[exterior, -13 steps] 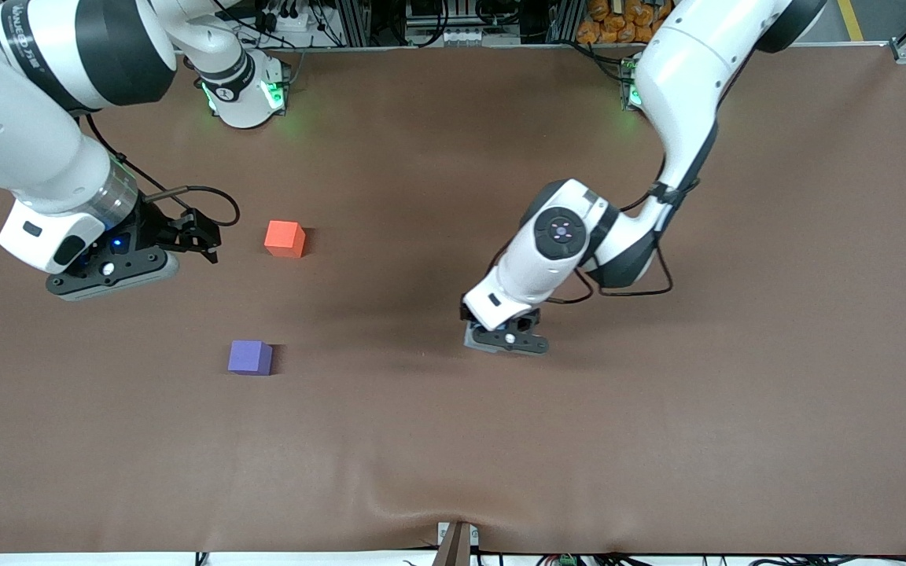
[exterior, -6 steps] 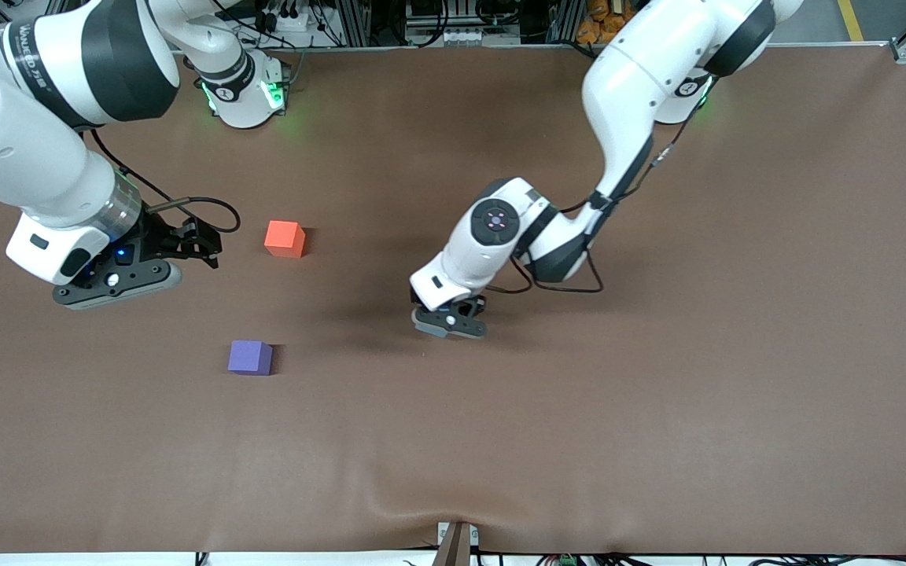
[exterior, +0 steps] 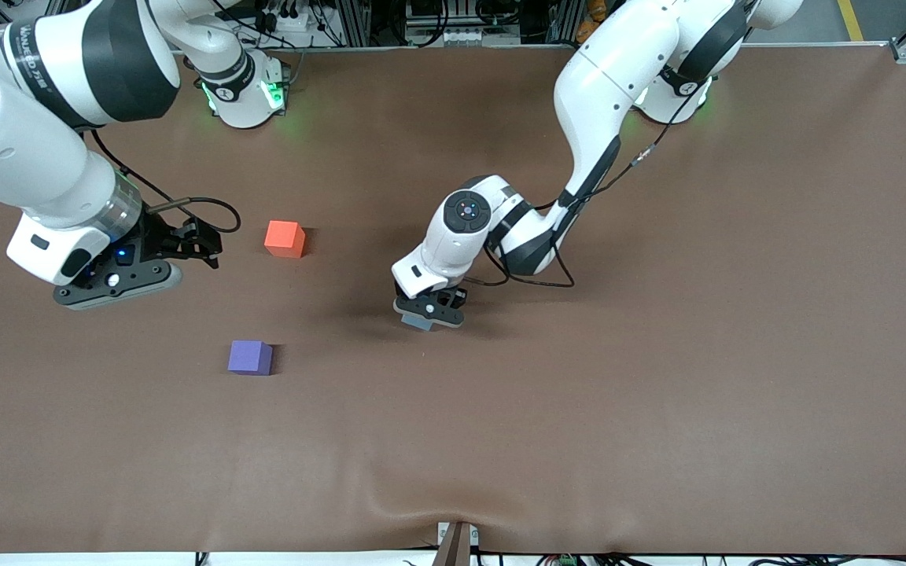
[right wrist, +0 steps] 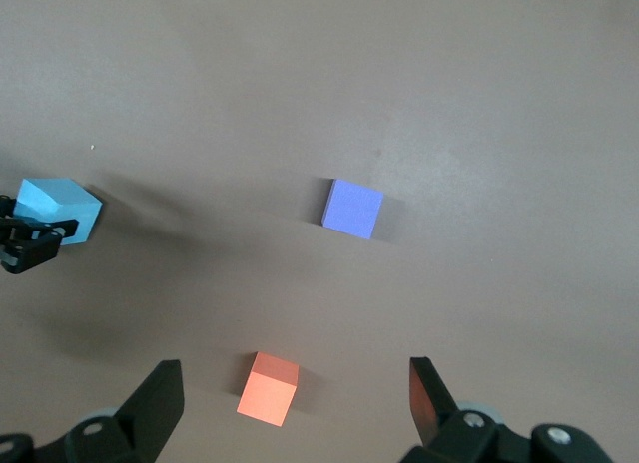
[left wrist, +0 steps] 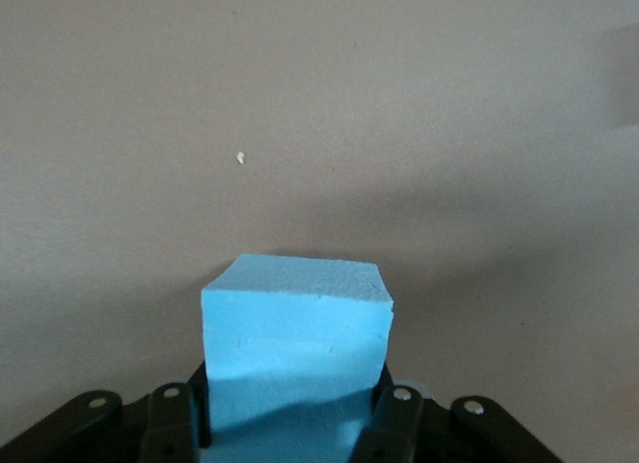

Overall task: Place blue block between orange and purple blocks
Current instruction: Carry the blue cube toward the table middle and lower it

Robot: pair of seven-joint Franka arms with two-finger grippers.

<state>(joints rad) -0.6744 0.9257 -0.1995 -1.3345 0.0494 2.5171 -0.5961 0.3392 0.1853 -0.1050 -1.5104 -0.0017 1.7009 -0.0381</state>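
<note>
While my left gripper (exterior: 427, 317) hangs over the middle of the brown table (exterior: 657, 393), its fingers (left wrist: 397, 413) are clamped on the blue block (left wrist: 296, 348). Purple block (exterior: 249, 357) sits nearest the front camera, toward the right arm's end, with the orange block (exterior: 284, 238) farther back. My right gripper (exterior: 200, 244) waits beside the orange one, spread wide, holding nothing.

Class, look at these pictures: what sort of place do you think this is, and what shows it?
Probably a robotics lab: two robot arms mounted at a brown-covered table, cables and metal framing along its edge, and only foam test cubes on it, an orange block and a purple block.
</note>
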